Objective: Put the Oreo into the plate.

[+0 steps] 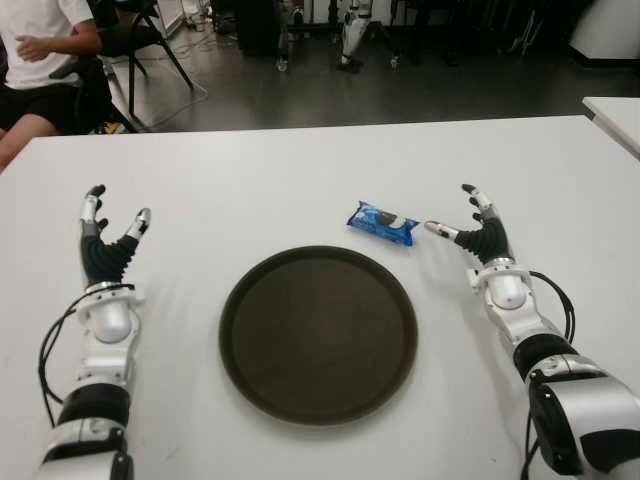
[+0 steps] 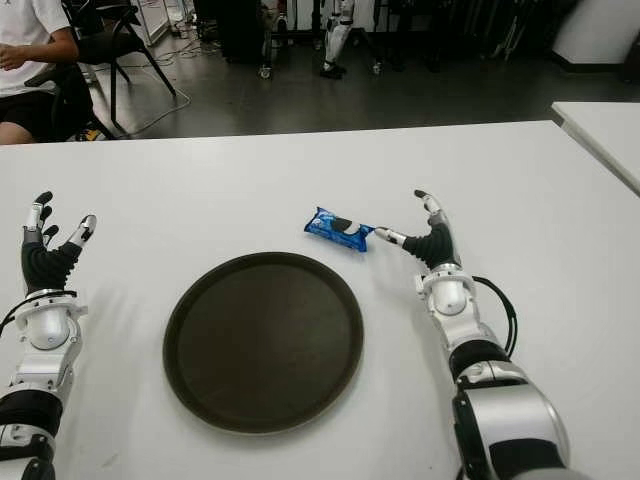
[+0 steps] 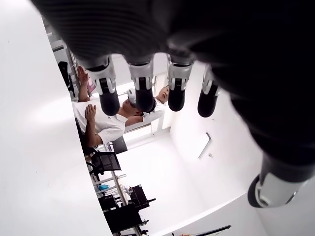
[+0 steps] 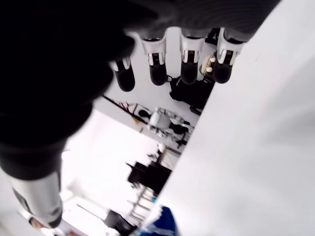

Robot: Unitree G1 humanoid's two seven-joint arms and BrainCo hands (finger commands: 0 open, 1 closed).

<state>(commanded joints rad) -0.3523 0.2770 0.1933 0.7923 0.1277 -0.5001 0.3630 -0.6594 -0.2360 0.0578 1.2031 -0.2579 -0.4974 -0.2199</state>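
A blue Oreo packet (image 1: 382,223) lies on the white table (image 1: 300,170), just beyond the far right rim of the round dark brown plate (image 1: 318,335). My right hand (image 1: 470,222) is open a little to the right of the packet, its thumb tip close to the packet's end and holding nothing. A blue corner of the Oreo packet (image 4: 158,223) shows in the right wrist view. My left hand (image 1: 112,232) is open at the table's left side, well left of the plate, with nothing in it.
A person in a white shirt (image 1: 40,50) sits beyond the table's far left corner, beside a black chair (image 1: 140,35). Another white table's corner (image 1: 615,115) shows at the far right.
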